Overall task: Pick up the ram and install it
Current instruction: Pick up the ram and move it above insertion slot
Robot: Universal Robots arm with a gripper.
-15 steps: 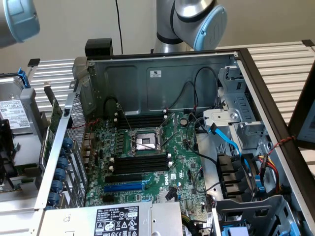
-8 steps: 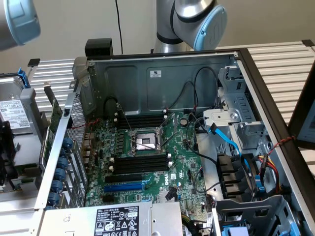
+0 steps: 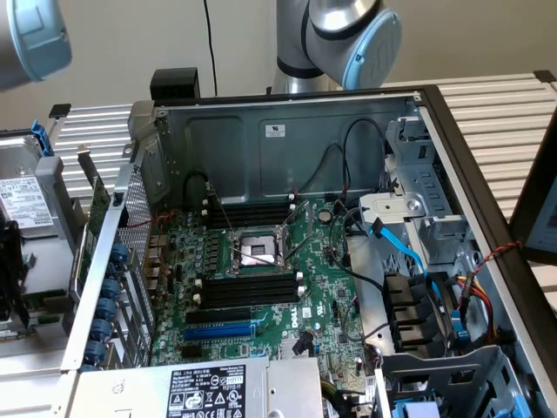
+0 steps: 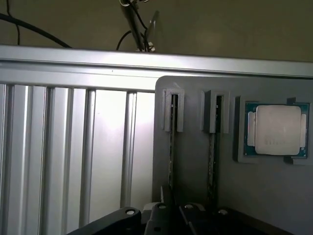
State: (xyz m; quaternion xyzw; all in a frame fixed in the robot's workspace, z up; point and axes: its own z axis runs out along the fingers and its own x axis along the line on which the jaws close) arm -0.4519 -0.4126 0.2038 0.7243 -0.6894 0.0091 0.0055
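The gripper (image 4: 175, 211) hangs right over a grey tray (image 4: 274, 196) on the slatted table (image 4: 58, 147). Two green sticks stand on edge in the tray's narrow holders. The ram (image 4: 172, 147) sits in the holder nearer the tray's edge, directly under the gripper. The second stick (image 4: 212, 156) stands between it and a CPU (image 4: 278, 129) lying in its recess. I cannot tell whether the gripper has closed on the ram. In the exterior view, the open case (image 3: 287, 139) shows the motherboard (image 3: 322, 305) with its black slots (image 3: 248, 292), and the arm (image 3: 348, 35) rises behind it.
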